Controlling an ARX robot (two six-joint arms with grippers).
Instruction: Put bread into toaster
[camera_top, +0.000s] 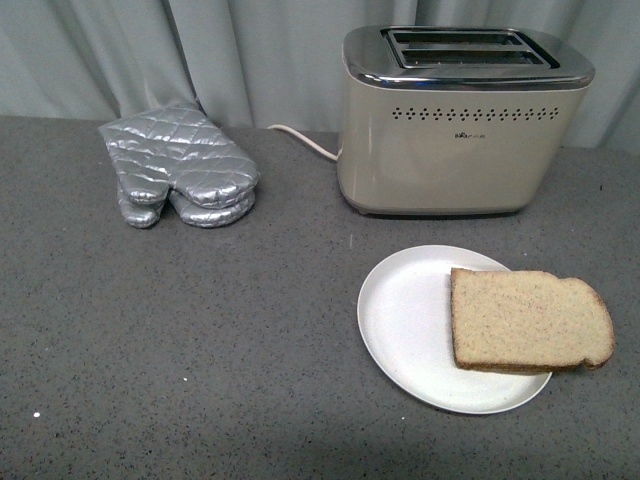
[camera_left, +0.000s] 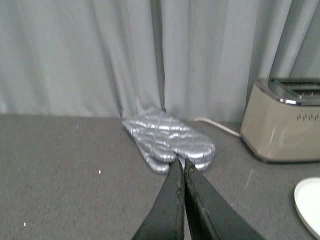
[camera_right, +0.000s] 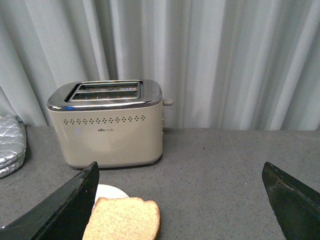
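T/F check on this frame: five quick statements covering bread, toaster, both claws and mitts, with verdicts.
1. The bread lies on the plate and overhangs its rim. True.
2. A slice already sits in the toaster. False: no bread shows in its slots.
3. The left claw is shut. True.
4. The right claw is shut on the bread. False: it is open, fingers wide apart, and the bread is not gripped.
5. In the front view, the silver mitts lie right of the toaster. False: they lie to its left.
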